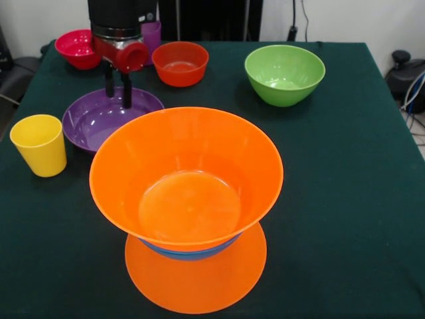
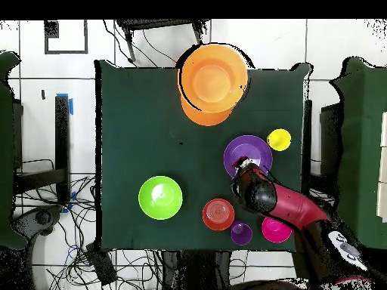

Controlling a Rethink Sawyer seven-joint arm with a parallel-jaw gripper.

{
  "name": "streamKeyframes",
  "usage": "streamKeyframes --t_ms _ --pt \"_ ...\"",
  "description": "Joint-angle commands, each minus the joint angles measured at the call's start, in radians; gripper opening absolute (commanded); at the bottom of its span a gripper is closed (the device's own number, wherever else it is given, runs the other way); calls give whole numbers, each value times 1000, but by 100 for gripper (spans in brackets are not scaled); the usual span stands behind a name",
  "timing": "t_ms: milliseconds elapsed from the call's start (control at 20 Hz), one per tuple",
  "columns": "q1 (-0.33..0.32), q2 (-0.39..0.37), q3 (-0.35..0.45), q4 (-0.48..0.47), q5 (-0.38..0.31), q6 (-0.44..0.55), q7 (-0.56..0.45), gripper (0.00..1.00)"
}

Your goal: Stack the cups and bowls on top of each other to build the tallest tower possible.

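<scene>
While the tool (image 1: pixel 117 90) hangs spread and empty over the purple bowl (image 1: pixel 99 123), picking it up seems underway. Next, it should pinch the rim, then carry it to the tower (image 1: pixel 189 199).

Pincer (image 1: pixel 117 86), fingers apart, hangs over the purple bowl (image 1: pixel 99 123).

A robotics lab: a green-clothed table (image 2: pixel 136 113) stands on a tiled floor (image 2: pixel 45 106) amid loose cables (image 2: pixel 113 260), with a robot arm (image 2: pixel 291 208) mounted alongside.

Two cups, yellow (image 1: pixel 39 144) and purple (image 1: pixel 151 34), and seven bowls: two orange (image 1: pixel 187 178), one blue (image 1: pixel 189 252), purple (image 1: pixel 109 118), green (image 1: pixel 284 74), orange-red (image 1: pixel 180 63), pink-red (image 1: pixel 77 48).
</scene>
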Motion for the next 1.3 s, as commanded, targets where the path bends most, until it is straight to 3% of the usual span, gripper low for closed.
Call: streamKeyframes --t_ms 50,500,1300 --pt "-26 -55 109 64 -28 136 -6 100" --pt "-110 88 127 9 -99 42 -42 100" --pt "-134 138 146 -27 -180 10 -28 100"
